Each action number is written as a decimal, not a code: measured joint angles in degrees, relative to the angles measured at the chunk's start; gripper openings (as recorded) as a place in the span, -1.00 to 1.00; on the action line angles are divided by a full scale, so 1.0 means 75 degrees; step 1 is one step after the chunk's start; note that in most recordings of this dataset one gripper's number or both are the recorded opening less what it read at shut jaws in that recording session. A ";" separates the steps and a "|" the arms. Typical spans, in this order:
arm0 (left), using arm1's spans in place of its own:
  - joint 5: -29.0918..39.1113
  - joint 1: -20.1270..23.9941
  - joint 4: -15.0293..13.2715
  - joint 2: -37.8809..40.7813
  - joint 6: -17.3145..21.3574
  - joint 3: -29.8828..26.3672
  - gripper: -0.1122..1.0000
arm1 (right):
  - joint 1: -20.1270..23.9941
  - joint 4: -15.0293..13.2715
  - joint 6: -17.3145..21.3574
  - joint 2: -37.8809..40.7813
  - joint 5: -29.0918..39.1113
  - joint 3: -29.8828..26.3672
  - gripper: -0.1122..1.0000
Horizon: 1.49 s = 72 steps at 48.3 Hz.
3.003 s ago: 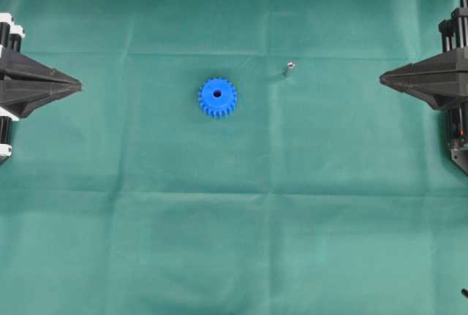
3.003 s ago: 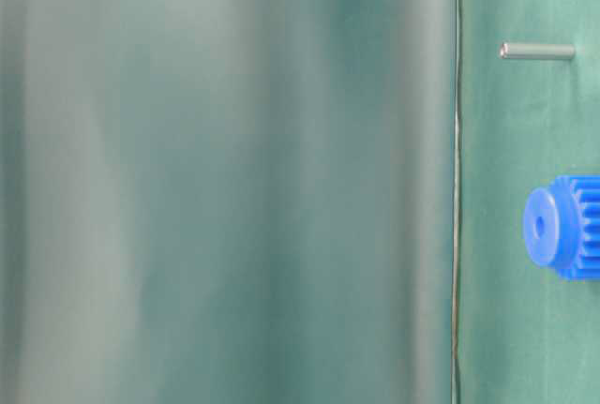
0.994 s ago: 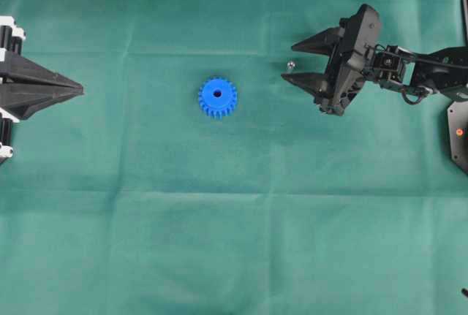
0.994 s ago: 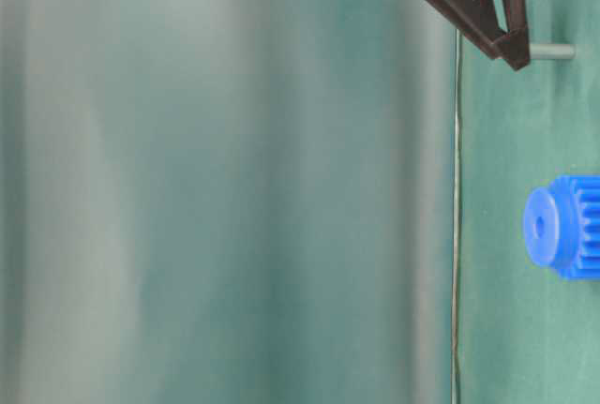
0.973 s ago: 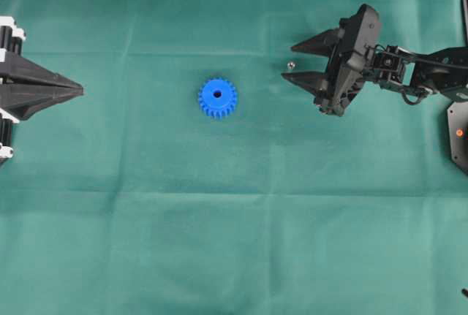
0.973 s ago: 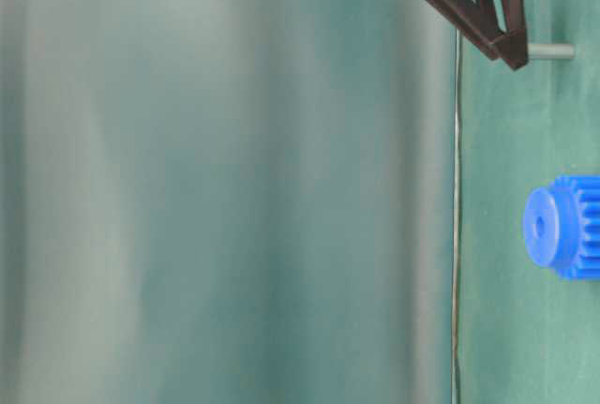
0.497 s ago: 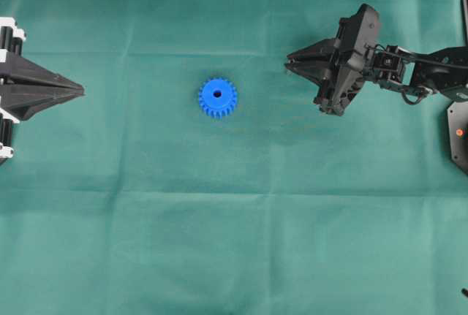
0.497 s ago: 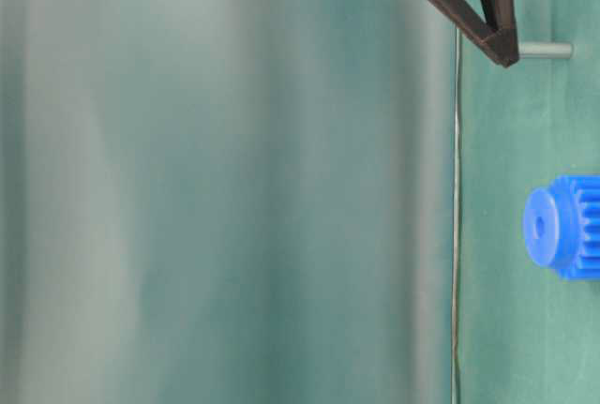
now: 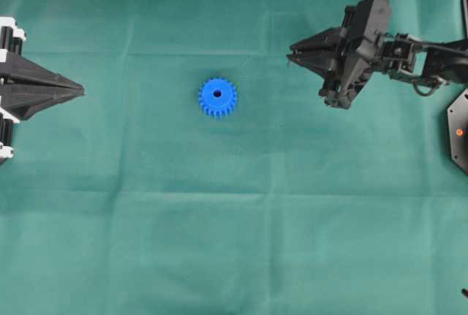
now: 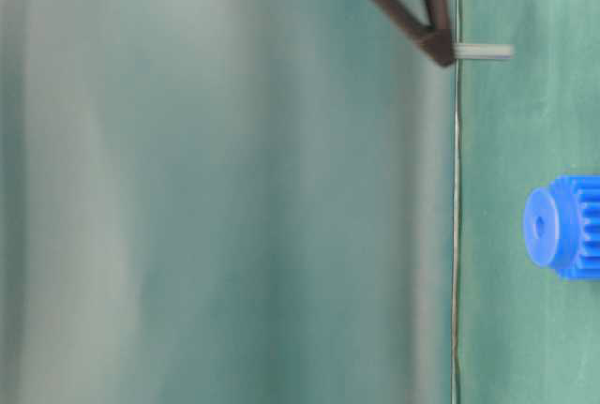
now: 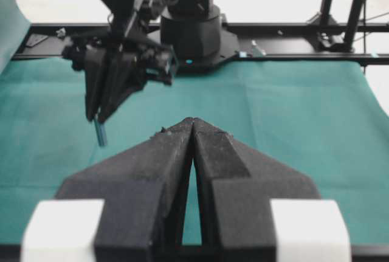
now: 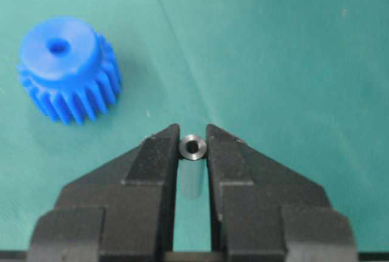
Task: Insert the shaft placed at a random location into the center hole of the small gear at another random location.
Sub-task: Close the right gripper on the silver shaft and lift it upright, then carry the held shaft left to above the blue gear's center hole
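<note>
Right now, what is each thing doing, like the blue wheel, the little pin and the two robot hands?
small gear: lying flat on the green cloth, hub up, nothing touching it.
center hole: empty.
shaft: pinched between the right fingers, hanging off the cloth.
right gripper: shut on the shaft, off to the side of the gear.
left gripper: fingers shut, holding nothing, far from the gear.

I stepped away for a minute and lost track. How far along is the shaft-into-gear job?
Done: the right gripper is shut on the shaft and holds it clear of the cloth. Left: carrying it to the small gear, which lies on its own, and lowering it into the empty center hole. The left gripper sits shut at the edge.
</note>
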 measured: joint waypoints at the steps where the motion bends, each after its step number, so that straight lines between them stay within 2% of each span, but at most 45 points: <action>1: 0.0000 0.0000 0.0000 0.0012 0.0000 0.0000 -0.80 | 0.0000 -0.0035 0.0012 -0.0082 0.0082 -0.0012 -0.57; 11: 0.0012 0.0000 0.0000 0.0000 0.0000 0.0000 -0.80 | 0.0000 -0.0105 0.0000 -0.0340 0.0434 -0.0070 -0.57; 33: 0.0000 0.0000 0.0000 0.0023 0.0000 0.0000 -0.80 | 0.0070 -0.0105 0.0000 -0.0176 0.0457 -0.0234 -0.57; 41: 0.0012 0.0012 0.0000 0.0023 0.0000 0.0000 -0.80 | 0.0352 -0.0105 0.0000 0.0234 0.0457 -0.0680 -0.57; 55: 0.0012 0.0000 0.0000 0.0047 0.0000 0.0000 -0.80 | 0.0820 -0.0117 0.0000 0.1160 0.0691 -0.1887 -0.57; 72: 0.0012 0.0012 0.0000 0.0047 0.0000 0.0000 -0.80 | 0.1031 -0.0117 0.0000 0.1840 0.0902 -0.2812 -0.57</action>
